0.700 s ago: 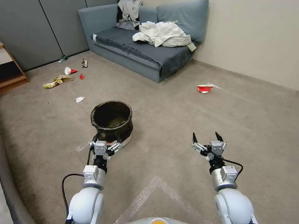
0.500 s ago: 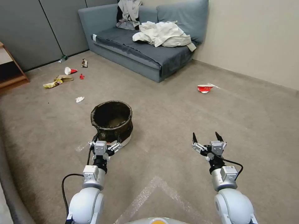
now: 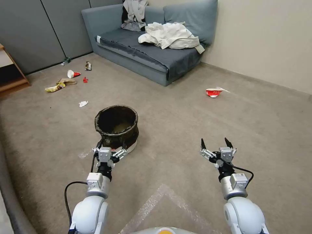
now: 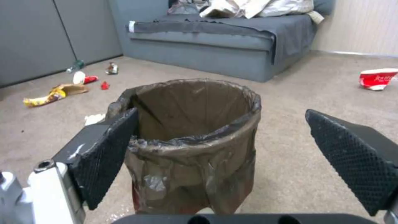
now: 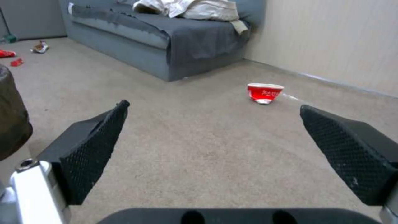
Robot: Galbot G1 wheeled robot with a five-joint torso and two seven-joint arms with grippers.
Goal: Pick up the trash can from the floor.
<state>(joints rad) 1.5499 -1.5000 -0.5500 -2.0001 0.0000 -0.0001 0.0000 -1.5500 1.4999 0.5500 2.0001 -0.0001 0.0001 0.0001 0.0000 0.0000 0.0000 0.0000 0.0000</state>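
Note:
The trash can (image 3: 117,128) stands upright on the beige carpet floor (image 3: 182,123), a small round bin with a wrinkly black bag folded over its rim. My left gripper (image 3: 111,144) is open just in front of it, well above the floor, its fingertips reaching the can's near side. In the left wrist view the trash can (image 4: 192,146) sits between the two spread fingers (image 4: 105,155), nearer one finger than the other. My right gripper (image 3: 214,143) hovers open over bare carpet to the right, holding nothing.
A grey sofa (image 3: 152,55) with crumpled clothes fills the far corner. A red-and-white paper cup (image 3: 214,92) lies on the carpet at right. Wrappers and another cup (image 3: 72,74) litter the far left by a wooden shelf (image 3: 9,74). Tape marks (image 3: 162,201) cross the carpet near me.

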